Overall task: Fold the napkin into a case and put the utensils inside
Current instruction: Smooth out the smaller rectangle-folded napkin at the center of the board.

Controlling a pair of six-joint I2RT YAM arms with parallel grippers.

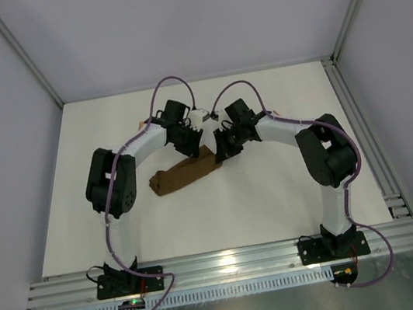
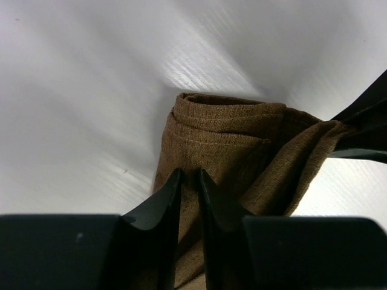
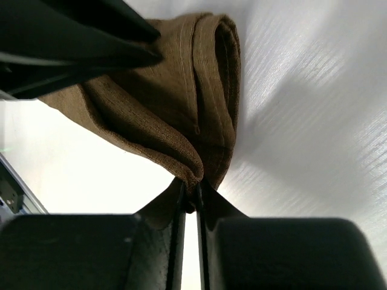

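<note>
The plain dark brown napkin of soft matte cloth lies near the middle of the white table, folded into a long, narrow, layered band that runs from near left to far right. In my left wrist view its rolled end shows stacked folds with a stitched hem. In my right wrist view the layers curl over one another like a pouch mouth. The inside is hidden, so I cannot tell whether anything lies in it.

Both my grippers meet at the band's far right end. My left gripper points down with its black fingers drawn narrow, still slightly apart and closing over the cloth. My right gripper is just beside it to the right, its fingers nearly touching and nipping a folded edge of the napkin.

Both arms arch up from their bases at the near edge, elbows bowed outward, wrists angled in toward each other.
</note>
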